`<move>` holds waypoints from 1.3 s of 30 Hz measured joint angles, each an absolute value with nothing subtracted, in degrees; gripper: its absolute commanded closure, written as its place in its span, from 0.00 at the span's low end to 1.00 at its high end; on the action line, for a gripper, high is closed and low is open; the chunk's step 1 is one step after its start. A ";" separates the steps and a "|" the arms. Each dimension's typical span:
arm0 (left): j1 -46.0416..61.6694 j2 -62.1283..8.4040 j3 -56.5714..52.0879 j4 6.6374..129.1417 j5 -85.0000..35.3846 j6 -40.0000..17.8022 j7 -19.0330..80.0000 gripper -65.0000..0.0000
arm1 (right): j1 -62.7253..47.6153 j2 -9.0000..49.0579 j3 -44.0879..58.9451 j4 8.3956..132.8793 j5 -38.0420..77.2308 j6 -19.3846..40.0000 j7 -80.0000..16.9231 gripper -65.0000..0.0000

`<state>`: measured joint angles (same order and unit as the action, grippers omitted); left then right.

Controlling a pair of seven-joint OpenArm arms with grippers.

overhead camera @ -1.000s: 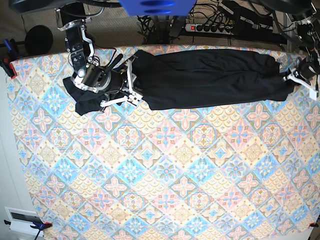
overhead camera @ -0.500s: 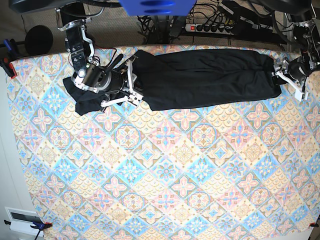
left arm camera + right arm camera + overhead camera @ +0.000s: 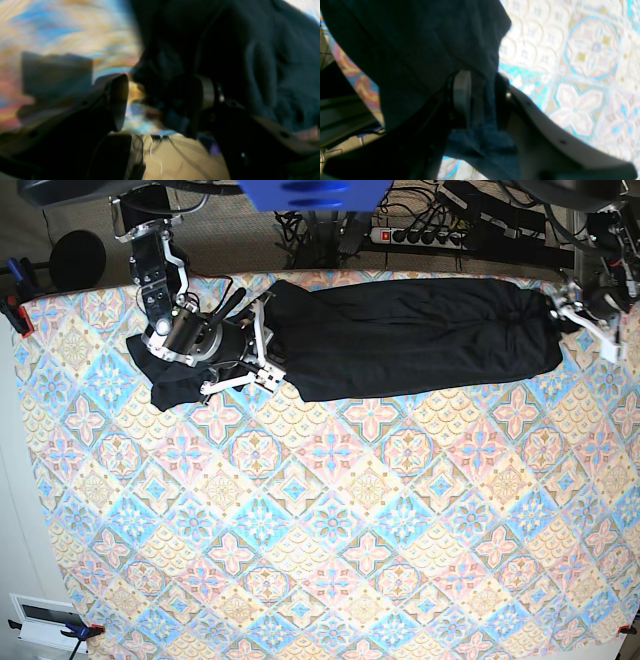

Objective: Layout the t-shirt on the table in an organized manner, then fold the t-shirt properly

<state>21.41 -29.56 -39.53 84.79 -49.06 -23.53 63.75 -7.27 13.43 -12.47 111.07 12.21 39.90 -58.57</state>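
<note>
Since a second ago my left gripper [image 3: 583, 319] has let go of the shirt's right end and pulled up toward the far right corner of the table [image 3: 330, 520]; that end, stretched out past the edge before, now lies drawn back a little. My jaws there stand released, wide apart, with bunched cloth against one finger in the blurred left wrist view but nothing pinched between them

The t-shirt [image 3: 410, 335] is plain black, soft and thin, laid out in a long band across the far side of the table, with creases gathered at both ends and a loose flap spread at the left

My right gripper [image 3: 245, 350] sits raised over the left end of the band, arm reaching in from the far left, jaws clenched on a fold of the t-shirt [image 3: 480, 100]
</note>
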 measured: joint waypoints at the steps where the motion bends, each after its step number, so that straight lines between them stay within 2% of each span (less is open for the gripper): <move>1: 21.32 -29.95 -40.58 85.71 -49.32 -23.62 63.61 0.43 | -7.27 13.50 -12.47 111.07 12.23 39.90 -58.59 0.76; 15: 20.62 -31.77 -38.94 87.09 -55.92 -23.97 66.39 0.42 | -7.09 13.32 -12.47 111.00 12.27 39.90 -58.43 0.76; 21: 20.45 -30.59 -34.81 86.94 -51.86 -24.01 66.30 0.42 | -7.07 13.30 -12.47 111.00 12.25 39.90 -58.37 0.76; 26: 19.00 -28.23 -35.86 86.87 -46.76 -23.94 66.50 0.42 | -7.11 13.21 -12.47 111.00 12.45 39.90 -58.33 0.76; 31: 18.41 -28.12 -43.31 86.72 -45.15 -23.79 66.02 0.42 | -7.09 13.28 -12.47 111.00 12.25 39.90 -58.54 0.76; 36: 18.17 -28.82 -42.76 78.37 -45.95 -24.03 66.15 0.42 | -7.09 13.32 -12.47 111.00 12.23 39.90 -58.59 0.76; 39: 18.02 -29.45 -42.85 77.91 -45.23 -23.79 64.29 0.42 | -7.14 13.17 -12.49 111.00 12.45 39.94 -58.35 0.76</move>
